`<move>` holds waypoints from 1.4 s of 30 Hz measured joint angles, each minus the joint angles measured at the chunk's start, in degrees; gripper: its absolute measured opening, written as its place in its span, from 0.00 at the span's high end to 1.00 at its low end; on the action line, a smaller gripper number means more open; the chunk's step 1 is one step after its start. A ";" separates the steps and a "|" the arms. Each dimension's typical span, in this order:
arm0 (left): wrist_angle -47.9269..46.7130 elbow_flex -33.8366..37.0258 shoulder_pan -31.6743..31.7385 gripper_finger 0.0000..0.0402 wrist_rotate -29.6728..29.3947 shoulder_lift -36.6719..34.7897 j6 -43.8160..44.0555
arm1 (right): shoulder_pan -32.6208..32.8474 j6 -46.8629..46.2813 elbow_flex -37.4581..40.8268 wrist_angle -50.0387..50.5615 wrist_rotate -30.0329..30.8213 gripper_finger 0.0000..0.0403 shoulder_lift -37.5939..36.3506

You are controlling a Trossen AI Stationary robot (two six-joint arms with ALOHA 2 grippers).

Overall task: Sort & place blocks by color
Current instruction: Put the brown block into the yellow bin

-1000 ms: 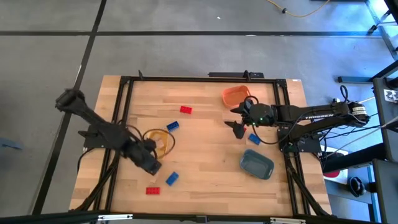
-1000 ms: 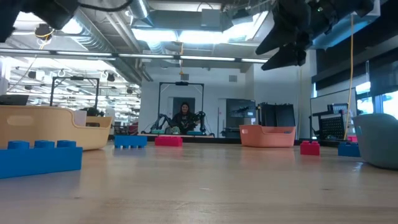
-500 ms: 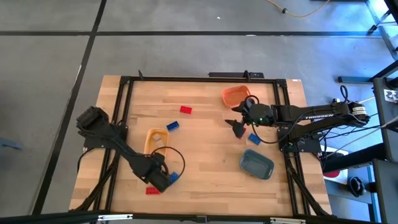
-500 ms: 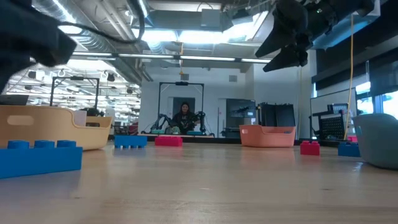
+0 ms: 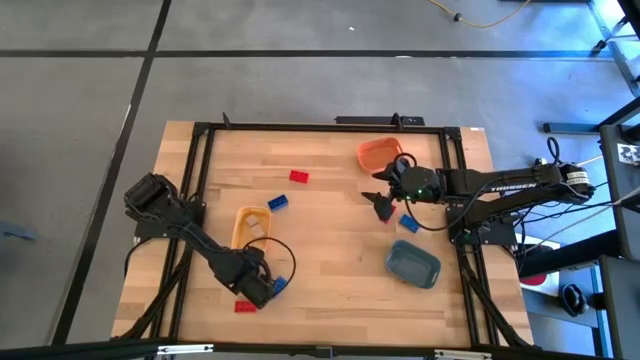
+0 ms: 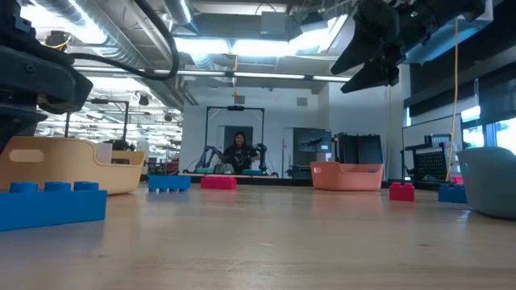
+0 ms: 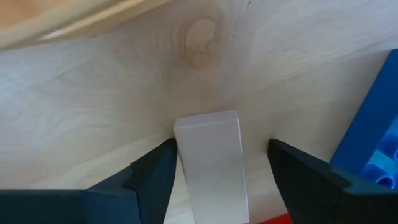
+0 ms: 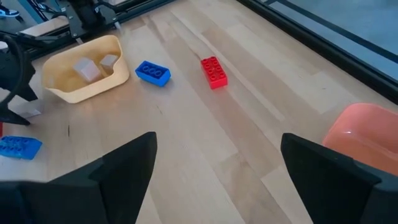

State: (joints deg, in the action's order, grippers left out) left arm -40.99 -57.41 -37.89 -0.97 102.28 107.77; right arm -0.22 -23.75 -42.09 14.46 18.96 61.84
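A pale block point(image 7: 210, 163) lies flat on the wooden table. My left gripper point(image 7: 221, 149) points down over it, open, with one finger on each side of it. In the high view my left gripper point(image 5: 258, 290) hides this block; it stands between a blue block point(image 5: 279, 284) and a red block point(image 5: 244, 306). Two more red blocks point(image 5: 298, 176) and two more blue blocks point(image 5: 278, 203) point(image 5: 408, 223) lie farther off. Two pale blocks point(image 8: 87, 68) sit in the yellow tray point(image 5: 252, 225). My right gripper point(image 5: 383, 205) hangs open above the table's right half.
An orange tray point(image 5: 379, 153) stands at the far right and a slate-blue tray point(image 5: 413, 263) at the near right. A black frame point(image 5: 300, 127) borders the table. Bare wood lies in the middle. A person sits far back in the room point(image 6: 239, 149).
My left gripper has left the space over the yellow tray, gone toward the table's near edge and sunk down close to the table, turning a little. It now stands between the near blue block and the near red block. The blocks have kept their places.
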 joint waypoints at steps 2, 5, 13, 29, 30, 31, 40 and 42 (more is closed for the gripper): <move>0.10 0.10 0.00 0.40 0.07 0.04 0.00 | 0.00 0.00 0.00 0.07 0.03 0.14 0.00; 0.59 0.18 0.00 0.45 0.04 -0.14 0.09 | 0.01 0.00 0.00 0.04 0.07 0.14 0.00; -0.84 0.52 -0.11 0.71 -1.05 -2.78 -1.09 | -0.01 0.02 0.00 0.06 0.94 0.14 0.00; -11.08 0.46 2.54 0.71 -30.41 -35.64 -28.86 | 0.01 -0.07 0.00 -0.52 0.18 0.14 0.00; -9.73 0.46 4.14 0.71 -32.19 -37.40 -34.20 | -0.01 -0.09 0.00 -1.02 -0.80 0.14 0.00; -8.22 0.46 6.18 0.71 -33.33 -38.71 -39.92 | -0.01 -0.12 0.00 -1.87 -2.19 0.14 0.00; 39.76 11.88 28.10 0.71 -19.53 -41.49 -79.67 | 0.14 0.02 0.00 -17.74 -19.16 0.14 0.00; 56.72 17.76 31.35 0.71 -13.50 -40.91 -81.21 | 0.14 -0.04 0.00 -20.37 -21.31 0.14 0.00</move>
State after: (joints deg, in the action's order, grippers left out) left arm 15.73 -39.65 -6.54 -14.48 61.38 26.56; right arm -0.08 -23.79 -42.09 -5.91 -2.35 61.84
